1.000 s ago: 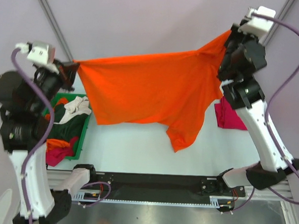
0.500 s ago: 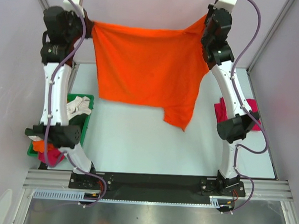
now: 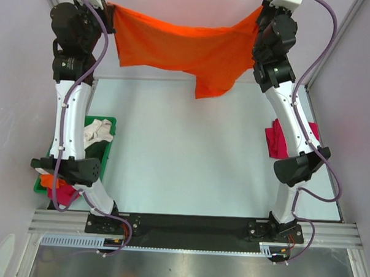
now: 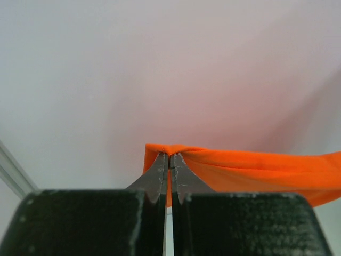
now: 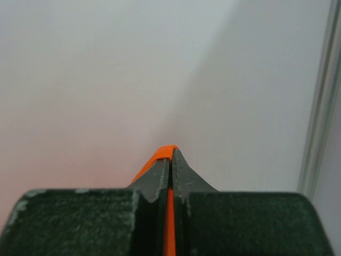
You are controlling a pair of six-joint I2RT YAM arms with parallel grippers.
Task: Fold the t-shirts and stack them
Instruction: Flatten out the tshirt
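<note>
Top view: both arms reach up to the top of the frame. The orange t-shirt is strung between them along the upper edge. The left hand pinches its upper-left corner and the right hand pinches the upper-right one. The cloth sags a bit in the middle, and one flap hangs lower, just right of centre, over the far edge of the desk.

A magenta-red t-shirt lies folded on the desk at the right of the frame, partly behind the right arm. At the left edge sits a green bin with a cream t-shirt bunched up in it. Bits of orange and magenta cloth show at the bin's lower end, mostly hidden by the left arm.

Left wrist view: the left hand is clamped tight, jaws pressed together on a fold of the orange t-shirt. The shirt runs off toward the right of the frame against a plain pale wall.

Right wrist view: same deal. The right hand is squeezed closed on the orange t-shirt. Only a thin orange strip shows between the jaws, with a small bit poking out at the tips.
</note>
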